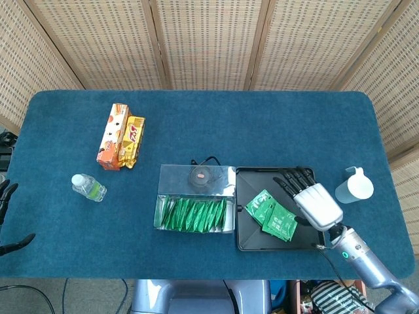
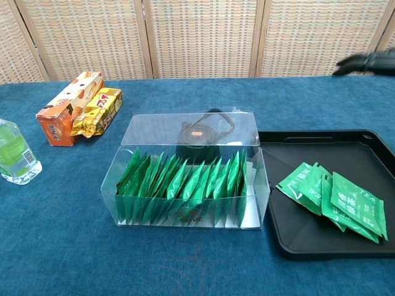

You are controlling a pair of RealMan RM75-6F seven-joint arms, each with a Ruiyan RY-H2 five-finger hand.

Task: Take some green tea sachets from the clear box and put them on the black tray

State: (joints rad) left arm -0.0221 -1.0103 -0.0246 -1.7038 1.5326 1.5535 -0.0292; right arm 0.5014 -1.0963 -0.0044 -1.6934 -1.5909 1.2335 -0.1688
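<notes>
The clear box (image 1: 194,207) (image 2: 185,214) holds a row of upright green tea sachets (image 1: 194,214) (image 2: 179,180). Right of it lies the black tray (image 1: 252,242) (image 2: 290,243), with several green sachets (image 1: 272,216) (image 2: 336,200) lying flat on it in a loose fan. My right hand (image 1: 314,201) hovers above the tray's right side, fingers spread and holding nothing; only its dark fingertips (image 2: 364,63) show in the chest view, at the top right. My left hand (image 1: 6,216) shows only as dark fingers at the left edge of the head view.
A black round object with a cord (image 1: 200,175) lies behind the box, seen through its clear lid. An orange carton and a yellow snack packet (image 1: 120,136) lie at the back left, a small water bottle (image 1: 88,188) at the left, and a pale cup (image 1: 353,185) right of the tray.
</notes>
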